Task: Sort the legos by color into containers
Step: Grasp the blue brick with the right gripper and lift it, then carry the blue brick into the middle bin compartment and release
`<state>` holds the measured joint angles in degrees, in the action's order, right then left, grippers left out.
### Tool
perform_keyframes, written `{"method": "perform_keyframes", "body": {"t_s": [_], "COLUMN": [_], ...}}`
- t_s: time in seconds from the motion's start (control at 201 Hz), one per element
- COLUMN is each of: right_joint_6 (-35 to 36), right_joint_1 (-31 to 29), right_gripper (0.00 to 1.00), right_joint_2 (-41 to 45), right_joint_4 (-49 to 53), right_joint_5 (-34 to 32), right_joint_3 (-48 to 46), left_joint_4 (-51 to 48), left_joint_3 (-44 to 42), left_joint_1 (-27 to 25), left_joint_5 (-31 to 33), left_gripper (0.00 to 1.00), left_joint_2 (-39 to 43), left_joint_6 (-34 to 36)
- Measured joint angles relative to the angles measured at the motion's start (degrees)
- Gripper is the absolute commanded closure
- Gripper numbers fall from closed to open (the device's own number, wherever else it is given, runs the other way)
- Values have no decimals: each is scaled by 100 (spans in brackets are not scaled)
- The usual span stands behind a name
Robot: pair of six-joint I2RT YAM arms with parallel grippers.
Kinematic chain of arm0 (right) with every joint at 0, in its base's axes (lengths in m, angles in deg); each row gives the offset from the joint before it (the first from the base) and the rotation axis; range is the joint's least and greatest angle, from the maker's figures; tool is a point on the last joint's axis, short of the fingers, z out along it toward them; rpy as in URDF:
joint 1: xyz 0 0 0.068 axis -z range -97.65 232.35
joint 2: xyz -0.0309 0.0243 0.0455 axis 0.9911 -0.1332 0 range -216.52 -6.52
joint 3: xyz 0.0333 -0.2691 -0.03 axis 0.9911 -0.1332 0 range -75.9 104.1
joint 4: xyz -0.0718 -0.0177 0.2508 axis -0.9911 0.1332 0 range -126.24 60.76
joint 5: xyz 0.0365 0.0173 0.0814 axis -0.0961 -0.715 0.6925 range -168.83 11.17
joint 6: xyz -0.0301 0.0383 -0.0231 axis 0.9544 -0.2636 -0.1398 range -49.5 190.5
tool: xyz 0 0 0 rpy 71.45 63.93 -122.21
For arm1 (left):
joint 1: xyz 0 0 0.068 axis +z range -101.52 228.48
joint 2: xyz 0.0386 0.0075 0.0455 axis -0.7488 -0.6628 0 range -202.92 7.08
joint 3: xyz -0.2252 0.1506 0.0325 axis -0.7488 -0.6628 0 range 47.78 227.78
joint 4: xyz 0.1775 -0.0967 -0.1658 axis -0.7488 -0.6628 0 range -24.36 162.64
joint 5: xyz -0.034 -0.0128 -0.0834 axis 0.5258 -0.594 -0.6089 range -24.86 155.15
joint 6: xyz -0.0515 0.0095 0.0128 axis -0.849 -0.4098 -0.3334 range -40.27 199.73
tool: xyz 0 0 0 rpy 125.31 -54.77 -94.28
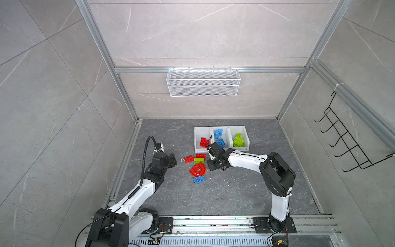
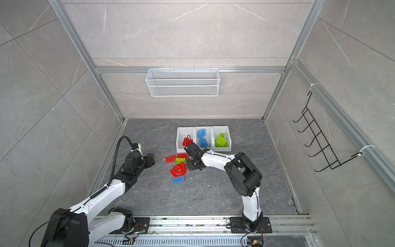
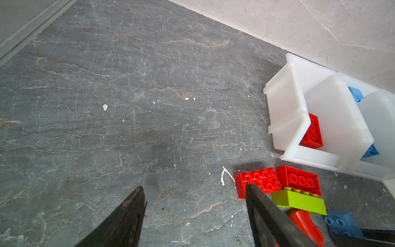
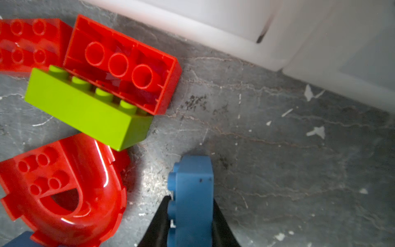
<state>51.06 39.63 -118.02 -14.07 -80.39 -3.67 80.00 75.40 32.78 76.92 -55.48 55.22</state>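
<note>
The legos are mostly sorted: red, blue and lime heaps fill the three containers, one colour each. Six pieces are left. Two red bricks, one lime brick, one red arch and one blue brick lie on the table near the bins. A second blue brick is clenched in the right gripper. The left gripper hangs parted and empty.

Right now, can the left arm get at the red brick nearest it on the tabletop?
Probably yes: the left gripper is open and empty, just short of that red brick, with only bare tabletop between.
</note>
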Motion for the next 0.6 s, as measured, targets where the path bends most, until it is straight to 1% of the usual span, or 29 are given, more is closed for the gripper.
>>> {"method": "perform_keyframes", "body": {"t_s": [0.114,0.254,0.343,0.418,0.528,0.602], "right_joint_6": [17,116,168,225,282,365], "right_joint_1": [22,227,590,957,1486,1762], "right_gripper": [83,83,79,79,80,80], "right_joint_2": [94,498,855,990,960,791], "right_joint_4": [46,162,289,374,422,470], "right_joint_5": [4,149,341,485,684,769], "right_joint_3": [-17,-33,68,343,931,1410], "left_joint_4": [-2,-2,-2,-2,9,15], "left_joint_3": [0,0,0,0,0,0], "left_joint_1": [0,0,0,0,0,0], "left_joint_5": [11,11,11,9,7,7], "left_gripper": [23,23,23,23,23,23], "left_joint_2": [-13,4,17,17,11,-9], "left_joint_6": [0,0,0,-13,-52,-63]}}
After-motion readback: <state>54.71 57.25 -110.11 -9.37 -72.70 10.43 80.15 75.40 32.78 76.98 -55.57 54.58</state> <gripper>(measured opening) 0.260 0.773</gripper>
